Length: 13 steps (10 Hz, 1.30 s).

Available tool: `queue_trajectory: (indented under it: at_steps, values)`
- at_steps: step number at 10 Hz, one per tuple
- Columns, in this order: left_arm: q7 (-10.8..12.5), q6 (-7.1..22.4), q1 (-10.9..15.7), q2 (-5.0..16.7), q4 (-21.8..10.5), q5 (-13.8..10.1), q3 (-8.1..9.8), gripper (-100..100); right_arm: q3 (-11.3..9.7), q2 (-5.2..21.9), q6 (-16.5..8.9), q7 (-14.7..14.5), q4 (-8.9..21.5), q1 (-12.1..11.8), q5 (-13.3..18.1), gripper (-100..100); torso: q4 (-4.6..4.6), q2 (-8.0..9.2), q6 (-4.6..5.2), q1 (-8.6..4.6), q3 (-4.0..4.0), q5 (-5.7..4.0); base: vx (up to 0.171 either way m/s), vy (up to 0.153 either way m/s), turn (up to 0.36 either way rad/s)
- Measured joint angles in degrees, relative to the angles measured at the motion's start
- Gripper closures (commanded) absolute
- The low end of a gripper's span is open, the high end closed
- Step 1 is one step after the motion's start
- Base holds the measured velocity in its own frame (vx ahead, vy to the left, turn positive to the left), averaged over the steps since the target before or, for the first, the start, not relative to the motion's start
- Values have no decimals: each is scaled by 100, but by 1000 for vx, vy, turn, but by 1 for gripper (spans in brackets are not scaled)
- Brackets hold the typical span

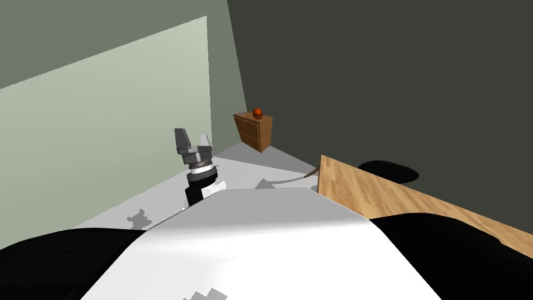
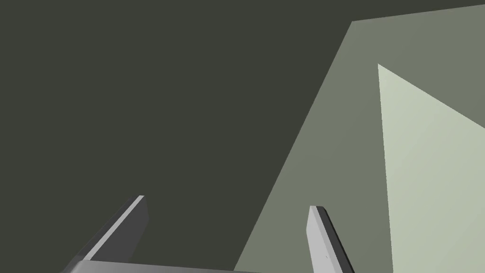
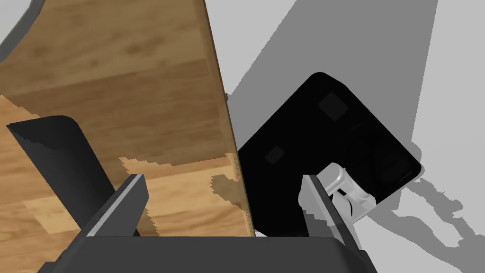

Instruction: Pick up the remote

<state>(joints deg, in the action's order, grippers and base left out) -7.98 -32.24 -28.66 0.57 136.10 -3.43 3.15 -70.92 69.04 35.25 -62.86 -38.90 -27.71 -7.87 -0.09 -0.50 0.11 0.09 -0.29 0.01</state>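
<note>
Holding the right gripper [image 3: 222, 179] low over the edge of the wooden tabletop [image 3: 118, 71], we are spreading its two fingers [image 3: 130, 199] wide, about a third of the view apart, and they are gripping nothing. The tabletop's edge is running through the gap between them, so one finger is hanging over the wood and the other over the light grey floor [image 3: 454, 71].

The remote [image 3: 52, 151], as we are reading it, is showing as a dark grey slab with a rounded corner. It is lying on the wood outside the gap, just beside the outer face of the finger that is over the tabletop. We cannot tell whether it is touching that finger.

A black square shape with rounded corners [image 3: 331, 137] is sitting on the floor past the tabletop's edge, behind the other finger, and a grey shadow is spreading around it.

From the head we are seeing the left gripper [image 1: 192, 134] raised upright on our left, well apart from the tabletop. Its fingers are also standing open and holding nothing.

The tabletop is lying on our right, its near corner pointing toward the middle of the floor. A black oval patch [image 1: 389, 171] is showing just beyond its far edge. In the far corner of the room a small wooden cabinet [image 1: 254, 131] is standing against the dark wall, and an orange ball [image 1: 257, 112] is resting on top of it.
</note>
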Motion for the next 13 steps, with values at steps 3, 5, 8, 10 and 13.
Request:
queue_trajectory:
  at_steps: [3,5,8,10,13]
  values:
    - [0,0,1,0,0,0,0,0,-145,-132,108,-114,364,170,-84,-100,2,2,-7,-9,3,-2,147,-41,201]
    - [0,0,0,0,0,0,0,0,-208,-207,151,-203,481,259,-137,0,2,15,4,-2,7,-1,52,-18,16]
    - [0,1,2,0,-1,0,-1,0,84,-394,262,9,718,215,172,-100,19,86,7,11,50,2,-85,2,247]
    - [0,1,2,0,-1,0,-1,0,429,-503,273,231,765,115,507,-100,22,96,9,16,56,3,-95,1,177]
    - [0,1,2,0,-1,0,0,0,910,-674,339,485,920,15,940,-100,20,86,10,12,51,2,-72,10,121]
